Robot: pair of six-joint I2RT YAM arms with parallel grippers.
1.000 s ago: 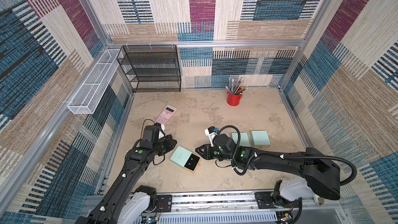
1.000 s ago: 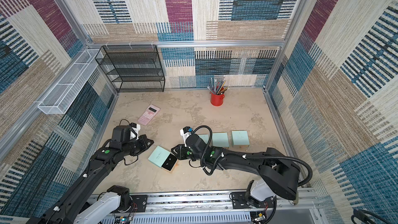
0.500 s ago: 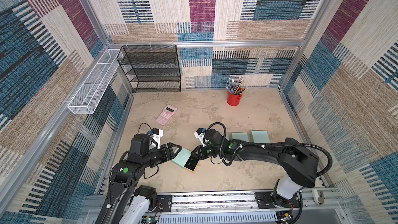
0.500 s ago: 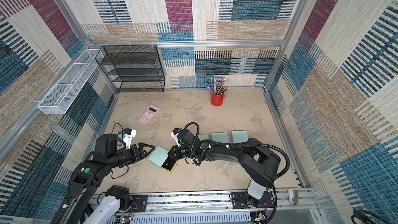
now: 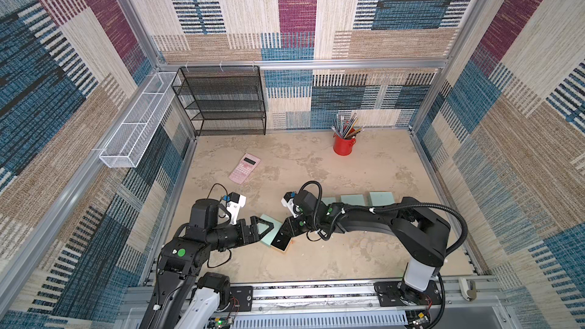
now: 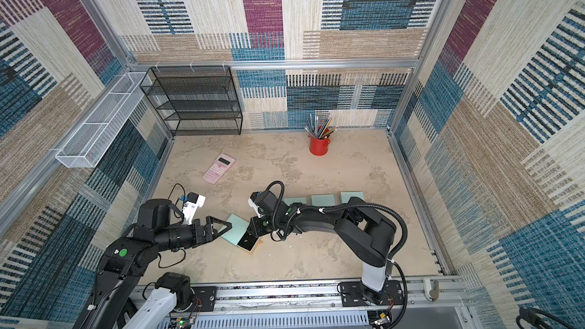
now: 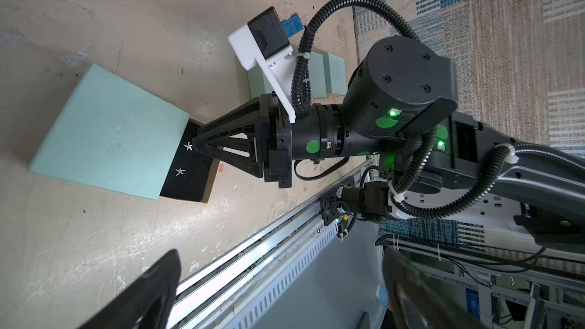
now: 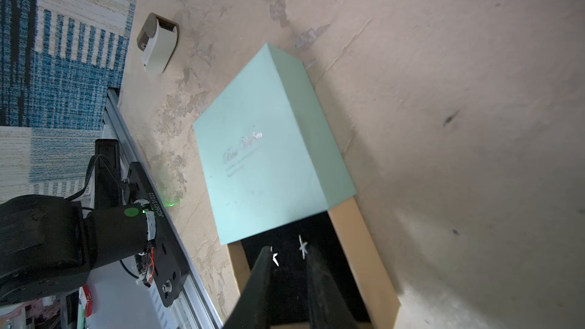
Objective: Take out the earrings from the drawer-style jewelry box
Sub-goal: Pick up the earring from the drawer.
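The jewelry box (image 5: 269, 227) (image 6: 235, 226) is a mint-green sleeve lying near the table's front. Its black-lined drawer (image 5: 281, 241) (image 8: 348, 235) is pulled out toward the right. Two silvery star-shaped earrings (image 7: 180, 171) (image 8: 303, 246) lie on the lining just outside the sleeve. My right gripper (image 8: 288, 250) (image 5: 286, 232) points down into the drawer, its jaws a little apart. Its fingertips sit beside the earrings, and one finger partly hides an earring (image 8: 275, 260). My left gripper (image 5: 267, 226) (image 7: 278, 280) is open high above the table, holding nothing.
Three more mint-green boxes (image 5: 353, 199) stand in a row behind the right arm. A pink calculator (image 5: 244, 168), a red pencil cup (image 5: 344, 145), a black mesh shelf (image 5: 221, 102) and a white wire basket (image 5: 136, 121) lie farther back. The metal rail (image 5: 316, 292) runs along the front.
My left gripper has opened from shut and risen. My right gripper has slid left and down onto the pulled-out drawer.
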